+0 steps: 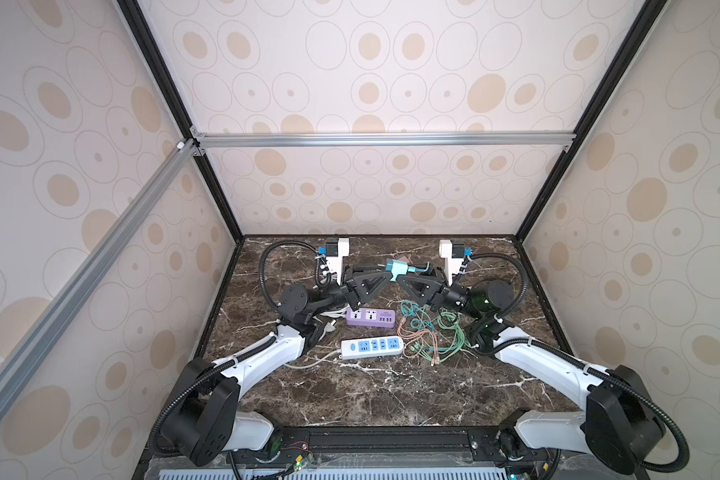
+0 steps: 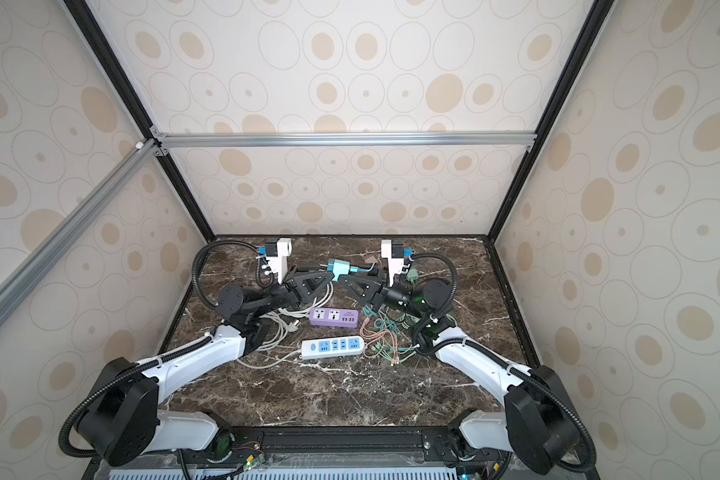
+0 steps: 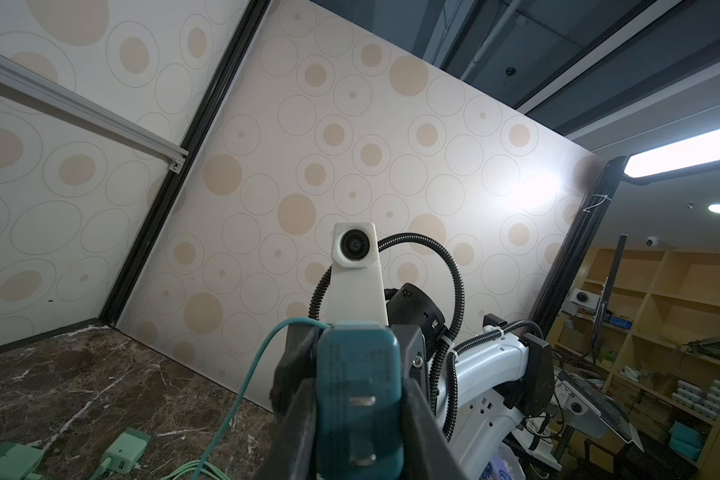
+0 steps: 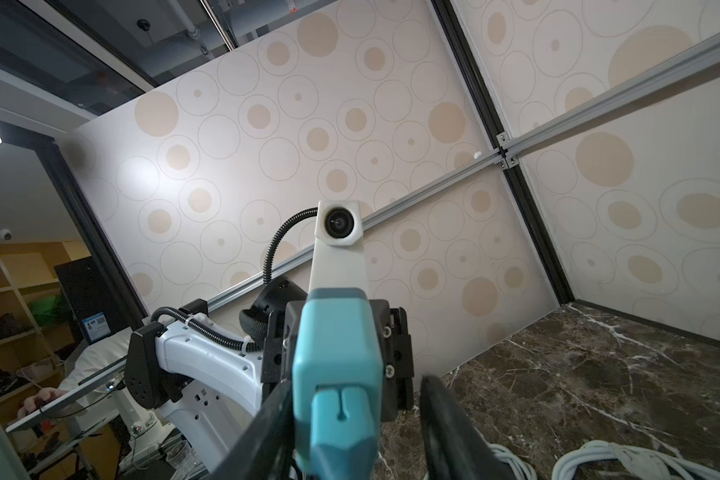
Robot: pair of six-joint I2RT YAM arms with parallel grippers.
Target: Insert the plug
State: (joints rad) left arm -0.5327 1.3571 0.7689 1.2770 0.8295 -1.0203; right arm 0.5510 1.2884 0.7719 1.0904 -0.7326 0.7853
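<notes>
Teal plastic fills the left claw [image 3: 358,386]: its black fingers [image 3: 425,428] are clenched on the flat sides of a dark teal adapter [image 3: 358,365], whose two metal prongs face that wrist camera. Opposite it, the right claw [image 4: 354,384] straddles the plug [image 4: 339,419], a lighter teal connector with a slot down its back. One finger lies against the plug and the other finger [image 4: 441,419] stands off with a clear gap, so this claw is not clenched. The plug's nose meets the adapter's face, but whether it is seated cannot be told. In both top views the pair hangs in the air over the far middle of the table, the adapter on the left and the plug on the right, and a thin teal cable [image 3: 242,399] loops down from them. Below lies dark brown marble [image 1: 391,395] veined in white. On it sit a purple power strip [image 1: 370,318], a white power strip [image 1: 372,348] with blue sockets nearer the camera, a tangle of green and pink cables [image 1: 429,336] just to their right, and white cords [image 2: 275,328] to their left. Cream walls [image 1: 391,83] printed with tan ovals close the booth, braced by an aluminium bar [image 1: 383,139].
</notes>
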